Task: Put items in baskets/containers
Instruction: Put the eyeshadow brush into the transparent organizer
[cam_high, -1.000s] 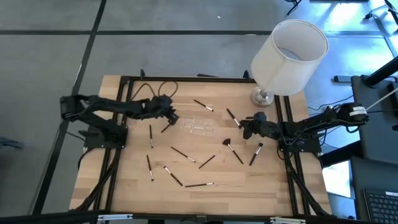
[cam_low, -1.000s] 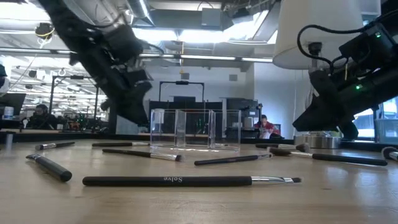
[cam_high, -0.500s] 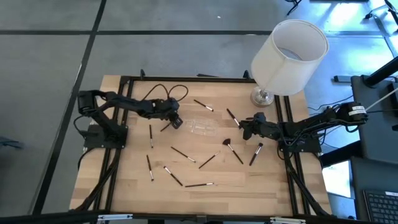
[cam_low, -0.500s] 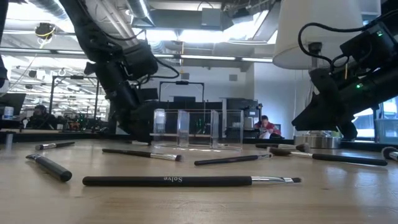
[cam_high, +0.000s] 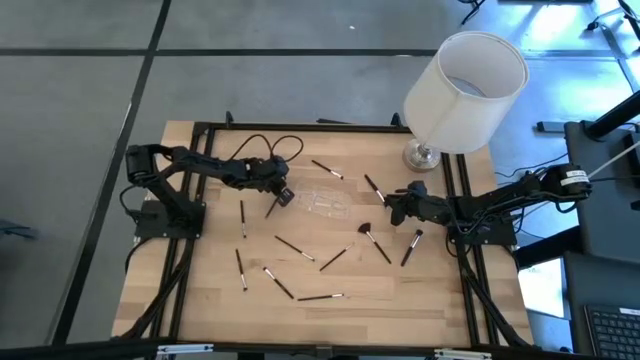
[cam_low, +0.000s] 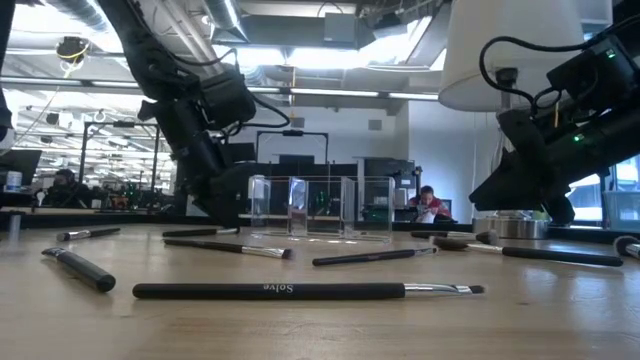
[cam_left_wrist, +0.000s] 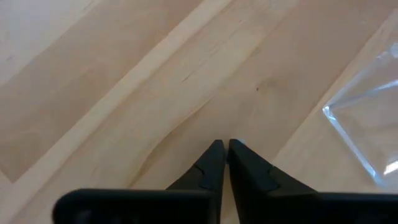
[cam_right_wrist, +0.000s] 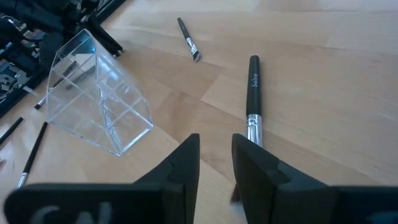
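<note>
Several thin dark makeup brushes lie flat on the wooden table, among them one (cam_high: 270, 207) beside my left gripper, a fan-headed one (cam_high: 372, 240) and a long one (cam_low: 300, 291) nearest the low camera. The clear compartment tray (cam_high: 322, 203) stands mid-table. My left gripper (cam_high: 283, 193) is shut, low over bare wood just left of the tray; its wrist view shows the tray's corner (cam_left_wrist: 364, 127) off to one side. My right gripper (cam_high: 395, 205) is open and hovers right of the tray, its fingers (cam_right_wrist: 216, 149) beside a silver-ferruled brush (cam_right_wrist: 254, 93).
A big white lampshade lamp (cam_high: 465, 90) stands at the table's far right corner, its base (cam_high: 422, 155) close behind my right gripper. Black cables (cam_high: 262, 148) loop at the far left. A dark frame (cam_high: 300, 127) borders the table. Bare wood lies along the near edge.
My left gripper has moved down and toward the table's right, ending close beside the tray's left end. My right arm has kept still.
</note>
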